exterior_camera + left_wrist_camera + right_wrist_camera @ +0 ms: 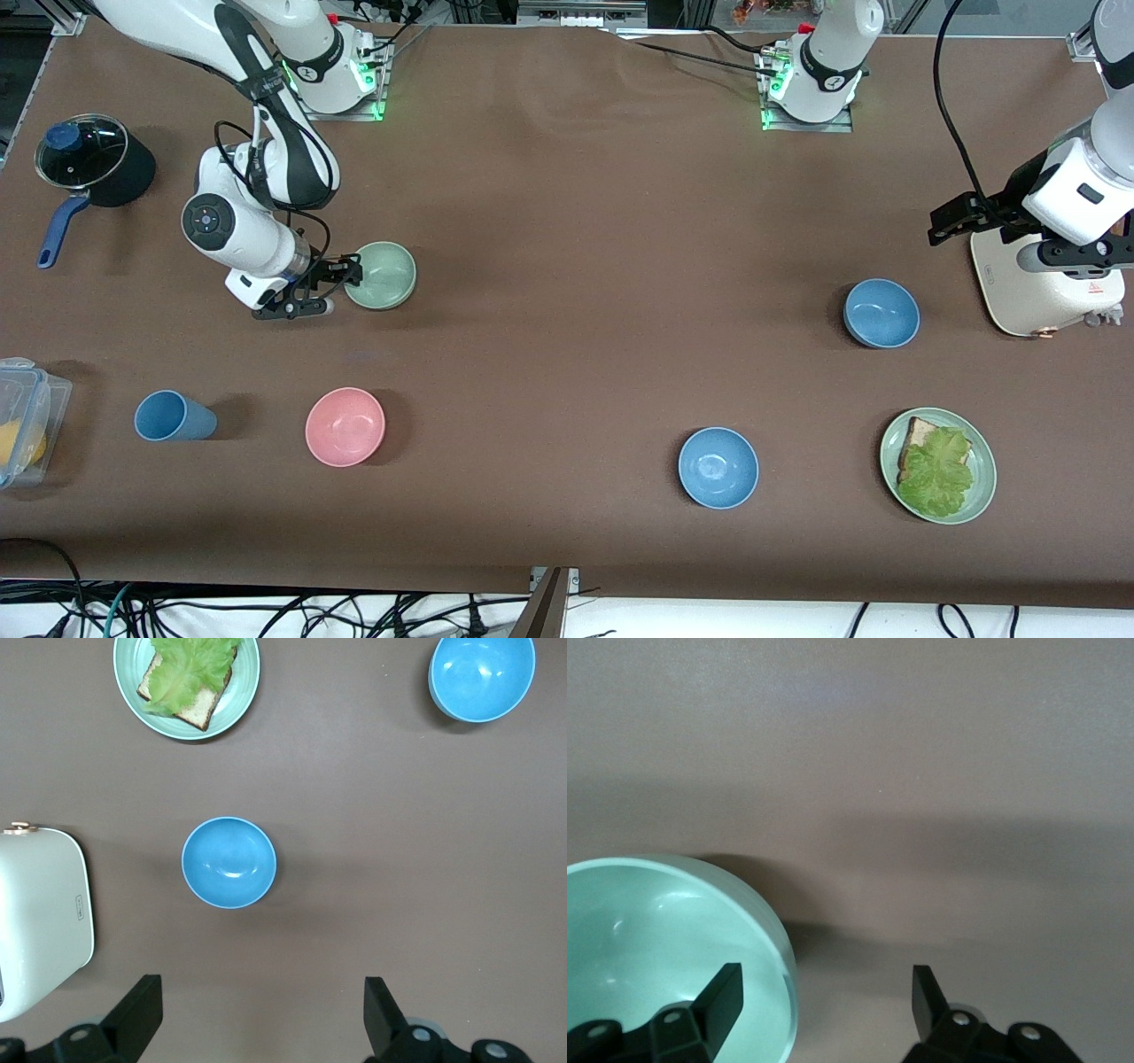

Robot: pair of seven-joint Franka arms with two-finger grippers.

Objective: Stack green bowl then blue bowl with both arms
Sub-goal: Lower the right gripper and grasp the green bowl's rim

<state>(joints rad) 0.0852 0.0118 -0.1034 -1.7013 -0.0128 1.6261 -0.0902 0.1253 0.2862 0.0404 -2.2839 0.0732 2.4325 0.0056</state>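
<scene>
Front view: right gripper [341, 285] at green bowl [383, 276] rim, toward right arm's end; left gripper [952, 221] up beside toaster [1045, 288].
Left wrist view: fingers apart, above blue bowl [229, 862].
Right wrist view: fingers [723, 994] straddle rim, seemingly not yet gripping.

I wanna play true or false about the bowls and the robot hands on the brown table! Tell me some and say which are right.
1. The right gripper straddles the rim of the small pale mint-green bowl, one finger inside. True.
2. The round pink bowl is stacked in a blue one. False: it sits alone on the table.
3. Two small round medium-blue bowls sit apart. True.
4. The left gripper holds a blue bowl. False: it is open, up in the air, holding nothing.
5. The flat green plate holds bread and lettuce. True.
</scene>
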